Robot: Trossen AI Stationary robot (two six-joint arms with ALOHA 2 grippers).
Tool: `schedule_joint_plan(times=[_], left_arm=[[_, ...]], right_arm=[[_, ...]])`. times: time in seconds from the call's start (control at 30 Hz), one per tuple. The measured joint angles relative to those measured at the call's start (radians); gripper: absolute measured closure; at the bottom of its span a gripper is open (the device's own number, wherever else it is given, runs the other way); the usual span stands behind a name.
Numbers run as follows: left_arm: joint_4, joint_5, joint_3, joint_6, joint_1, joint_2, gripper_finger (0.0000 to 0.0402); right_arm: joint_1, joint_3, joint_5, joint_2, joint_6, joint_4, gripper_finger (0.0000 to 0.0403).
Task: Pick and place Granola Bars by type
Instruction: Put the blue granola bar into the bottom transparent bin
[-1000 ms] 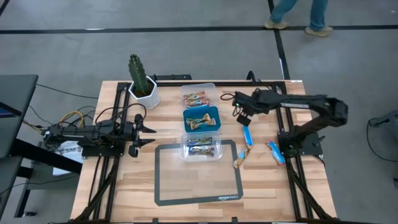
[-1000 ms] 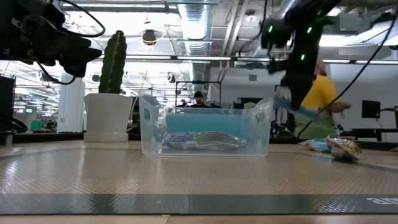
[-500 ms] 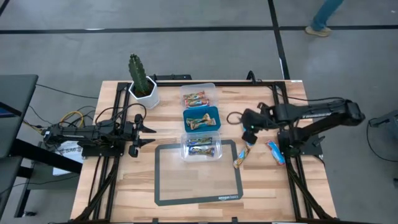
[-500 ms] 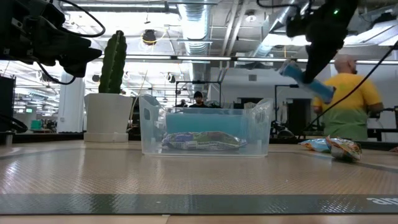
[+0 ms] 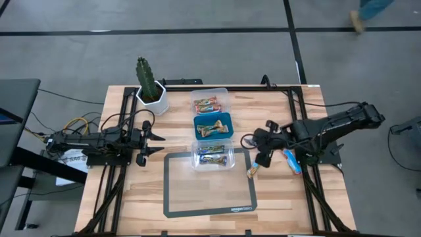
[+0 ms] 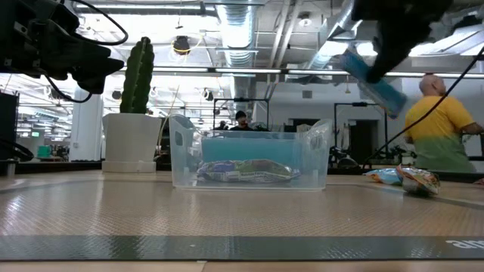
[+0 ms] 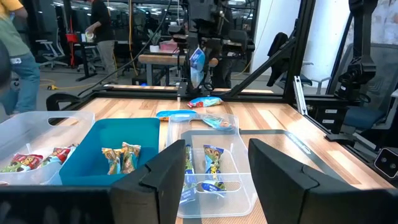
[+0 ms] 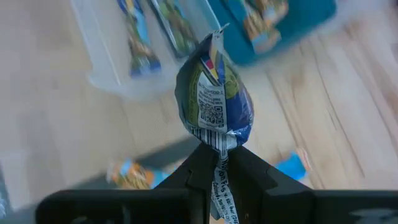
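Your right gripper (image 8: 219, 163) has its fingers clamped on one crimped end of a blue granola bar (image 8: 214, 93), so the bar stands clear of the fingers and hangs well above the table (image 5: 131, 191) — a hold that should let it drop flat into a tub. In the high view the gripper sits just right of the dark mat (image 5: 176, 197), near the clear tub (image 5: 212, 155) closest to it, which already holds blue bars; that is most likely the bar's destination.

The three tubs stand in a row: the far clear tub (image 5: 209, 101) holds red-and-green bars, the blue tub (image 5: 212, 125) between them holds brown-gold ones. Each tub keeps one type (sorting is well under way).

Three bars remain loose on the wood: a brown-gold bar (image 5: 252, 171) by the mat's corner, a second blue bar (image 5: 291, 160) under the right gripper and a third near the right arm's base.

Your left gripper (image 5: 148, 141) waits beside the mat with its fingers apart, near the potted cactus (image 5: 148, 84).

Compared with a second ago, the right arm has drawn back from beside the blue tub toward the near edge — the bar has gone with it, and the blue bar that lay right of the tubs is now hidden by the gripper in the high view
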Motion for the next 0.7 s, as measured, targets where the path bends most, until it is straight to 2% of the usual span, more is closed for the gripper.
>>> schedule_joint_plan(times=[0.23, 0.47, 0.7], left_arm=[[0.0, 0.0, 0.0, 0.0, 0.0, 0.0, 0.0233], [0.0, 0.0, 0.0, 0.0, 0.0, 0.0, 0.0233], [0.0, 0.0, 0.0, 0.0, 0.0, 0.0, 0.0233]], right_arm=[[-0.034, 0.029, -0.005, 0.096, -0.163, 0.236, 0.0367], [-0.061, 0.216, -0.007, 0.284, -0.292, 0.238, 0.0367], [-0.063, 0.461, -0.03, 0.495, -0.384, 0.103, 0.0367]])
